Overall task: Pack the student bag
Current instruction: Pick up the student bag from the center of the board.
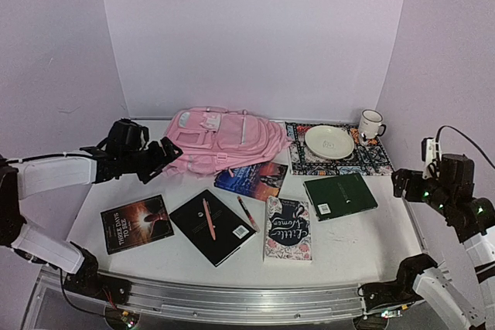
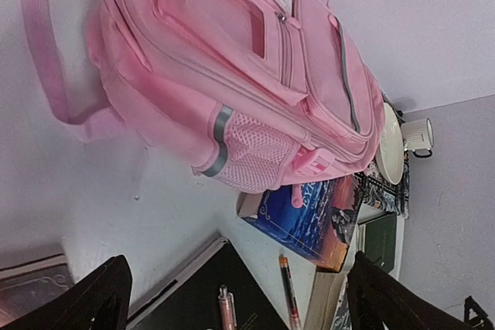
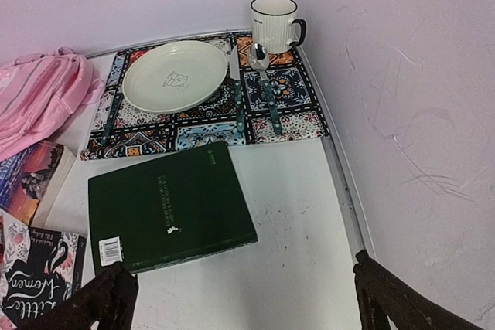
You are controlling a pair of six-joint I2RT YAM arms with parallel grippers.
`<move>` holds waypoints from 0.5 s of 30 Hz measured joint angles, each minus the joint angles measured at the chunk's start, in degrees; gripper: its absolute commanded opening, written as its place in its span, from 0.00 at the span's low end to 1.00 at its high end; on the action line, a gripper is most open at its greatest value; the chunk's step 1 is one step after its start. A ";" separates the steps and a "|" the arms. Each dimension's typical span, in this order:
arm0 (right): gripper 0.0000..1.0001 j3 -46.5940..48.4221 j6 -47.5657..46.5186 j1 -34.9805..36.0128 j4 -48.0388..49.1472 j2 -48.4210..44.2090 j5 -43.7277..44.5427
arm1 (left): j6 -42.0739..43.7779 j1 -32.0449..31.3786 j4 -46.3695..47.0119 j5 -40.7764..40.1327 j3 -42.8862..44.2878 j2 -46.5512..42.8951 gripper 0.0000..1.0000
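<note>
The student bag (image 1: 224,138) lies flat at the back of the table (image 1: 363,249), left of the middle, its pale front pockets facing up and one strap trailing out from its left end. A blue and orange book (image 1: 251,180) sits against the bag's near edge, one corner tucked under it.

The left gripper (image 1: 164,154) hangs close by the bag's left end, its jaws spread wide with nothing between them. From its own camera the bag's mesh side pocket (image 2: 251,152) faces the gap.

Right of the bag, nearly touching it, lies a patterned placemat (image 1: 363,161) carrying a cream plate (image 1: 329,141), with a white mug (image 1: 370,124) at the mat's far corner and a spoon (image 3: 261,63) beside the plate.

Nearer than the bag, from left to right, lie a dark book (image 1: 137,222), a black book (image 1: 224,236) with a pink pen (image 1: 209,218) on its cover, a red pen (image 1: 247,212) on the table, a floral book (image 1: 288,227) and a green book (image 1: 340,195).

The right gripper (image 1: 404,184) is well off to the bag's right, beyond the green book, jaws also wide and empty.
</note>
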 measured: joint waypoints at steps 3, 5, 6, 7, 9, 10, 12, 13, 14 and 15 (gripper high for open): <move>0.98 -0.13 0.02 0.00 0.23 0.21 -0.81 | -6.89 -3.25 3.99 -0.74 0.80 5.77 0.98; 0.98 -0.13 0.02 0.00 0.24 0.21 -1.60 | -10.40 -4.87 6.17 -1.45 2.30 9.90 0.98; 0.98 -0.13 0.02 -0.02 0.29 0.20 -1.85 | -11.84 -5.49 6.91 -1.68 3.36 11.90 0.98; 0.98 -0.13 0.02 -0.02 0.34 0.19 -2.15 | -13.33 -6.08 7.72 -1.82 4.87 14.20 0.98; 0.98 -0.14 0.04 -0.02 0.39 0.13 -2.53 | -15.71 -6.80 9.05 -1.92 8.19 18.40 0.98; 0.98 -0.15 0.04 -0.02 0.45 0.11 -2.70 | -16.85 -7.01 9.88 -1.96 9.92 20.46 0.98; 0.98 -0.17 0.04 0.00 0.51 -0.09 -2.94 | -18.78 -7.10 10.84 -2.09 12.13 23.19 0.98; 0.98 -0.22 0.04 -0.02 0.56 -0.26 -3.04 | -19.92 -7.10 11.33 -2.26 13.07 24.42 0.98; 0.98 -0.27 0.05 -0.02 0.57 -0.51 -3.13 | -20.88 -7.10 11.71 -2.50 13.91 25.64 0.98; 0.98 -0.32 0.07 -0.02 0.57 -0.79 -3.21 | -21.69 -7.10 12.01 -2.76 14.66 26.84 0.98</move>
